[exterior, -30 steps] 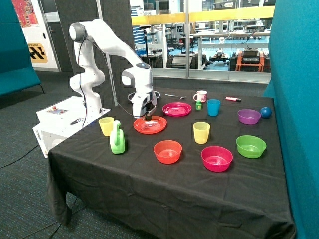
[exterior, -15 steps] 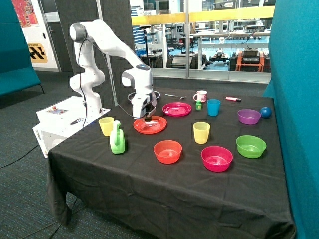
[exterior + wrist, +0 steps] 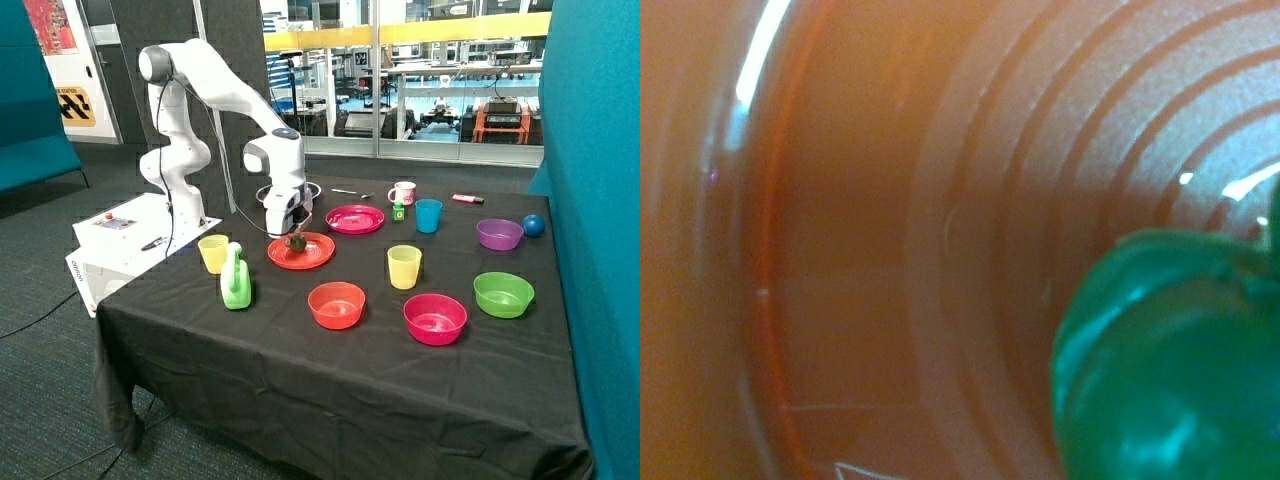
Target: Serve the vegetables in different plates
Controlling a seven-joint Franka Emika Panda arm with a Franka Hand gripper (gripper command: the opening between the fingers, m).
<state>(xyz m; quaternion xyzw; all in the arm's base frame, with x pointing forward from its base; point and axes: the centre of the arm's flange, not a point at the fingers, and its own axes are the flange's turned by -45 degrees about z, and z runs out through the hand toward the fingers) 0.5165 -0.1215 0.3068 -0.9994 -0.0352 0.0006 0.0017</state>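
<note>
The dark green lumpy vegetable (image 3: pixel 296 241) lies on the red-orange plate (image 3: pixel 312 256), free of my gripper (image 3: pixel 284 230). The gripper is open and hangs just above the plate's far edge, on the robot-base side of the vegetable. In the wrist view the vegetable (image 3: pixel 1170 360) rests on the plate's ridged surface (image 3: pixel 970 200), very close. The magenta-pink plate (image 3: pixel 355 218) sits behind the red-orange one with nothing on it. The yellow-orange vegetable is not in view.
A yellow cup (image 3: pixel 213 252) and a green jug (image 3: pixel 236 278) stand beside the red-orange plate. A red bowl (image 3: pixel 336 304), a pink bowl (image 3: pixel 435 318), a green bowl (image 3: pixel 503 294) and a second yellow cup (image 3: pixel 404 266) sit nearer the front. A blue cup (image 3: pixel 428 215) and a small green bottle (image 3: pixel 398 210) stand behind.
The gripper was down on the red-orange plate with the dark green vegetable at its tip. It has let go and barely moved.
</note>
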